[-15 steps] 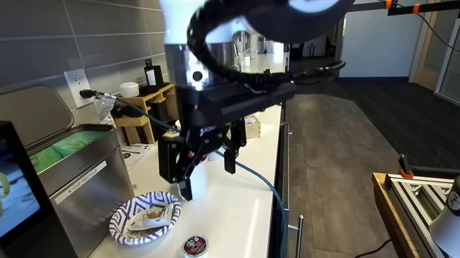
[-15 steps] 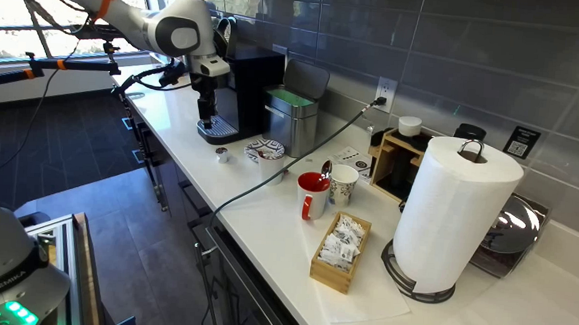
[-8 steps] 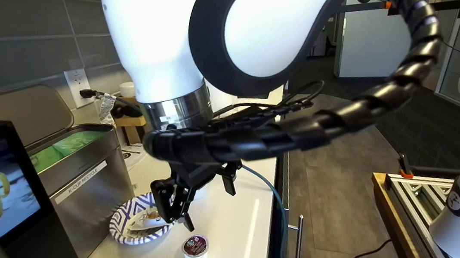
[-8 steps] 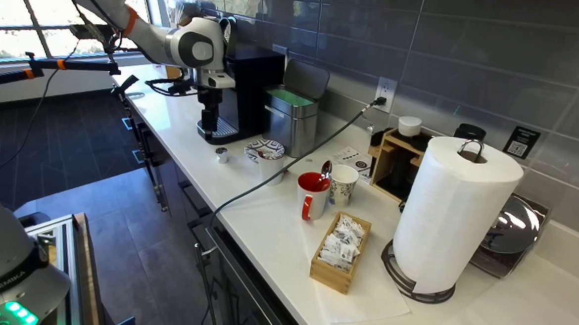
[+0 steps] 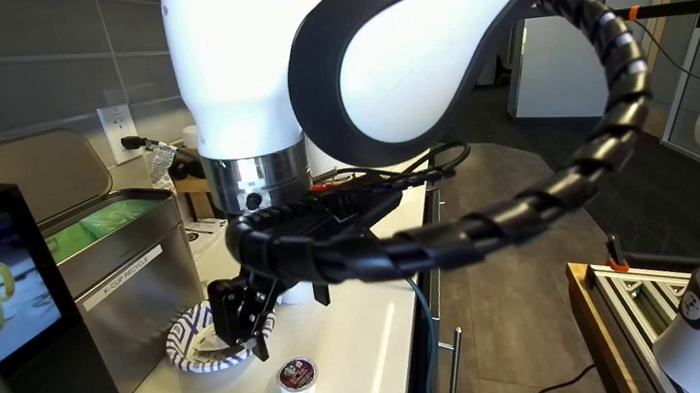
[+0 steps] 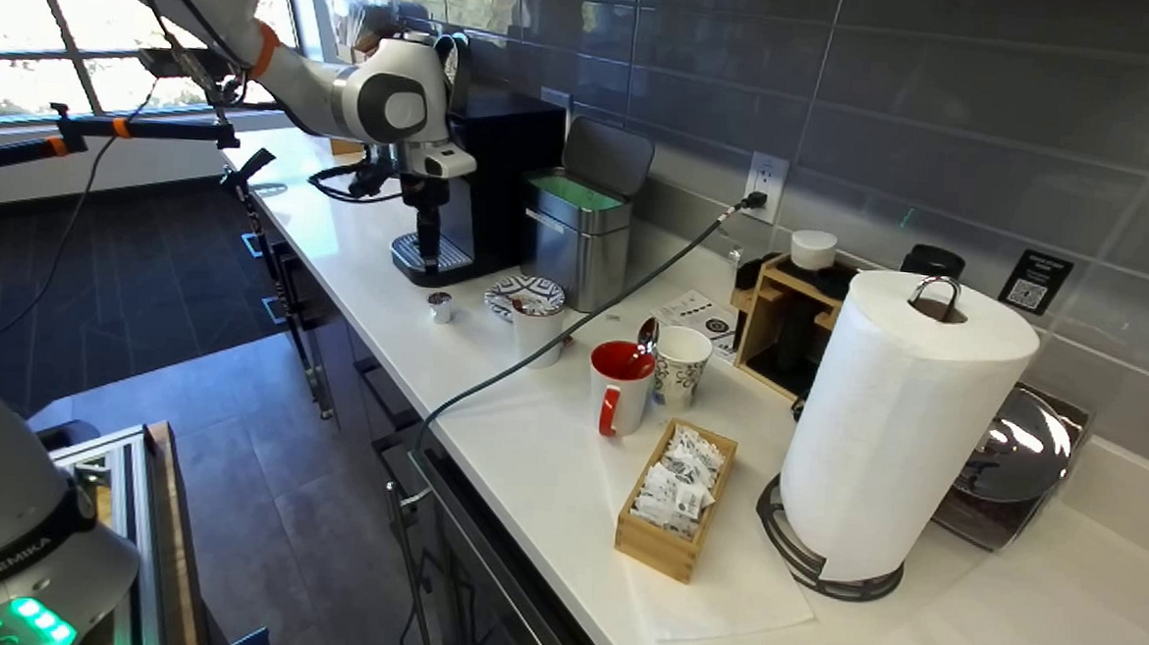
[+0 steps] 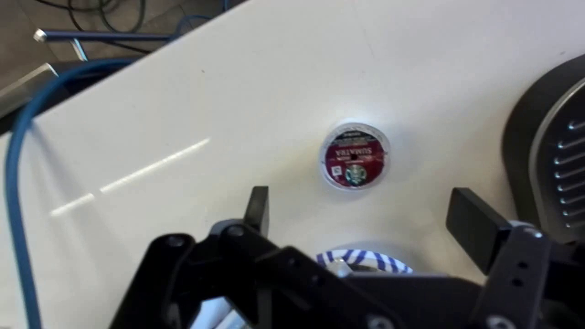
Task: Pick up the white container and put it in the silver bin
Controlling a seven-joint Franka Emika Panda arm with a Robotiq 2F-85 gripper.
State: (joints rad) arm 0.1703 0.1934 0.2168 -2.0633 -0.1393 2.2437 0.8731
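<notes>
White-sided, the cup (image 7: 354, 156) stands at twelve o'clock from the wide-spread claw (image 7: 363, 206) in the wrist view. Reaching seems in hand; next, shift toward twelve, then lower.

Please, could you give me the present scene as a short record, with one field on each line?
target: small round white plastic-looking cup with dark red printed top, upright on the smooth white counter
tool: black two-fingered gripper, open, above the counter, holding nothing
destination: rectangular stainless-steel bin, marked K-CUP RECYCLE, open on top, with green liner inside
neighbour: round white plate with blue pattern, beside the bin
progress: cup not yet grasped
</notes>
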